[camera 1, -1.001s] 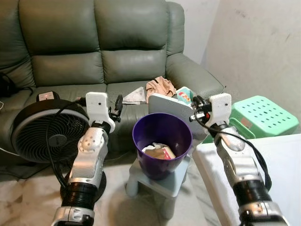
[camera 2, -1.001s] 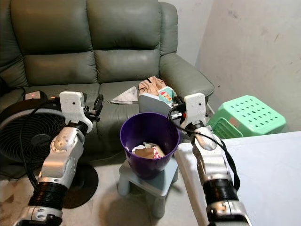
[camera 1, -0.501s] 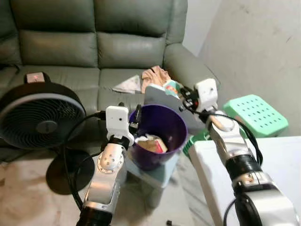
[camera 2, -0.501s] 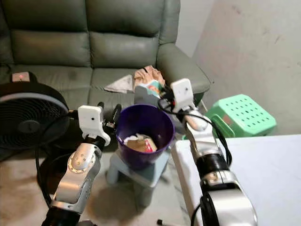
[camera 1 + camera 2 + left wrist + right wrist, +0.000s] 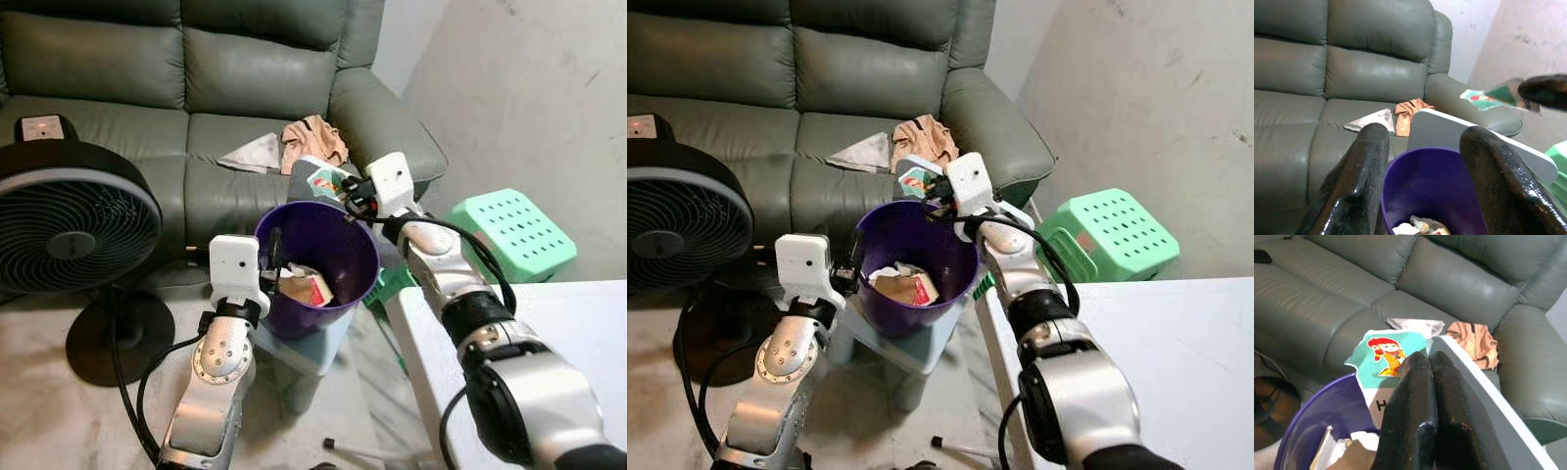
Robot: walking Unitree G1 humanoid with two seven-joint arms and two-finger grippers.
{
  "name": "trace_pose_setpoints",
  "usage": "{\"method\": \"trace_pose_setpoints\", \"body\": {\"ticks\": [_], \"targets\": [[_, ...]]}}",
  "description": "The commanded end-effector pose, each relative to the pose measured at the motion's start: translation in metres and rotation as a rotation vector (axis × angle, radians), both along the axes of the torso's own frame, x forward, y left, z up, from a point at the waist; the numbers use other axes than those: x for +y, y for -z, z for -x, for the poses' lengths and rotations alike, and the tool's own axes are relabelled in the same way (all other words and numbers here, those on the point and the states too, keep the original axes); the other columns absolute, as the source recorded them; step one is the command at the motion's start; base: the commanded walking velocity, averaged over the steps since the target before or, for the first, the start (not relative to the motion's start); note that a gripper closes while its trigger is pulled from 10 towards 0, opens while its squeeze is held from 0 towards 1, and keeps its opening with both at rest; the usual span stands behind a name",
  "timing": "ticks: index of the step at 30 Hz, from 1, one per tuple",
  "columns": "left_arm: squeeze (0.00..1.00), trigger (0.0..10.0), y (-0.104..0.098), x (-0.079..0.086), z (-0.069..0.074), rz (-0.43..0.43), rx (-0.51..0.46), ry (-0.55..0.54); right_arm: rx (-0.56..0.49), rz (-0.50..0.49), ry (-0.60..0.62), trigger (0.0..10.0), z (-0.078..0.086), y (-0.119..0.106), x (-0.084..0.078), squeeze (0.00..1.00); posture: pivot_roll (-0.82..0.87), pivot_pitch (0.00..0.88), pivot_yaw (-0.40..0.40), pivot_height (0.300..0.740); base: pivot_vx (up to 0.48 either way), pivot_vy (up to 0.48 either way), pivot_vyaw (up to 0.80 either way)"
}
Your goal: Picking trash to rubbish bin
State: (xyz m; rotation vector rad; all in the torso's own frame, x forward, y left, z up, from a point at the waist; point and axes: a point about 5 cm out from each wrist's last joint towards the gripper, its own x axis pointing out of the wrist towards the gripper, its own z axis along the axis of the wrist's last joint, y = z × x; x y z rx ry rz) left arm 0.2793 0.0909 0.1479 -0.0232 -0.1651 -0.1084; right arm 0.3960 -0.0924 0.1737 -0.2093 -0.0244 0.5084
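Nearest, left tool (image 5: pixel 272 257) spread open at the near rim of the purple bin (image 5: pixel 343 235), empty. Inside, crumpled trash (image 5: pixel 302 287), partly hidden by the bin wall. Beyond, right tool (image 5: pixel 1426 363) clamped on a teal cartoon packet (image 5: pixel 1386 356) over the far rim, lower edge covered. Farther back, peach cloth (image 5: pixel 312 140) on the sofa (image 5: pixel 245 69).

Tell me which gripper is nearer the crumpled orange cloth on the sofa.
Right. The right gripper hangs at the purple bin's far rim, shut on a green wrapper, just short of the orange cloth. The left gripper sits at the bin's near rim, farther off.
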Motion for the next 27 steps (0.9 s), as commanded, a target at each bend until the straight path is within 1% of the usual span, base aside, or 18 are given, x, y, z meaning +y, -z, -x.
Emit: {"method": "trace_pose_setpoints", "body": {"ticks": [1,4,7,9,10,11,12,13,15,16,17,18,19,27], "targets": [[0.00,10.0,-0.002,-0.027,0.009,0.100,0.023,0.038,0.024,-0.013,0.030,10.0,-0.002,0.002,-0.004,0.00,0.24,0.180,-0.267,0.715,0.000,0.000,0.00],[0.00,10.0,-0.004,-0.028,0.011,0.100,0.017,0.052,0.065,-0.064,0.058,10.0,-0.002,0.005,-0.003,0.00,0.24,0.184,-0.264,0.715,0.000,0.000,0.00],[0.00,10.0,-0.007,-0.031,0.016,0.113,0.005,0.083,0.119,-0.120,0.083,10.0,-0.001,0.014,-0.006,0.00,0.24,0.193,-0.258,0.715,0.000,0.000,0.00],[0.00,10.0,-0.007,-0.031,0.018,0.105,0.006,0.089,0.138,-0.152,0.090,10.0,0.000,0.018,-0.007,0.00,0.24,0.198,-0.252,0.715,0.000,0.000,0.00],[0.00,10.0,-0.006,-0.033,0.019,0.093,0.011,0.100,0.167,-0.194,0.112,10.0,0.001,0.023,-0.009,0.00,0.25,0.200,-0.250,0.715,0.000,0.000,0.00],[0.00,10.0,-0.006,-0.034,0.020,0.088,0.014,0.106,0.185,-0.214,0.126,10.0,0.002,0.025,-0.010,0.00,0.25,0.204,-0.247,0.715,0.000,0.000,0.00],[0.00,10.0,-0.006,-0.034,0.020,0.088,0.014,0.106,0.185,-0.214,0.126,10.0,0.002,0.025,-0.010,0.00,0.25,0.204,-0.247,0.715,0.000,0.000,0.00],[0.00,10.0,-0.007,-0.034,0.021,0.089,0.015,0.112,0.201,-0.256,0.146,10.0,0.003,0.029,-0.011,0.00,0.24,0.210,-0.240,0.715,0.000,0.000,0.00],[0.00,10.0,-0.007,-0.035,0.022,0.090,0.015,0.118,0.204,-0.300,0.160,10.0,0.004,0.031,-0.012,0.00,0.24,0.212,-0.238,0.715,0.000,0.000,0.00],[0.00,10.0,-0.008,-0.036,0.023,0.091,0.016,0.124,0.202,-0.327,0.174,10.0,0.004,0.031,-0.013,0.26,0.24,0.215,-0.231,0.715,0.000,0.000,0.00],[0.00,10.0,-0.008,-0.036,0.023,0.091,0.016,0.125,0.201,-0.332,0.178,10.0,0.004,0.031,-0.013,0.26,0.24,0.215,-0.231,0.715,0.000,0.000,0.00],[0.00,10.0,-0.008,-0.036,0.023,0.091,0.016,0.129,0.199,-0.344,0.178,10.0,0.004,0.031,-0.013,0.44,0.24,0.215,-0.228,0.715,0.000,0.000,0.00],[0.00,10.0,-0.008,-0.037,0.023,0.088,0.016,0.134,0.186,-0.364,0.168,10.0,0.005,0.030,-0.013,1.00,0.24,0.216,-0.226,0.715,0.000,0.000,0.00],[0.00,10.0,-0.009,-0.036,0.024,0.079,0.019,0.148,0.165,-0.410,0.154,10.0,0.006,0.028,-0.013,1.00,0.24,0.217,-0.211,0.715,0.000,0.000,0.00]]}}
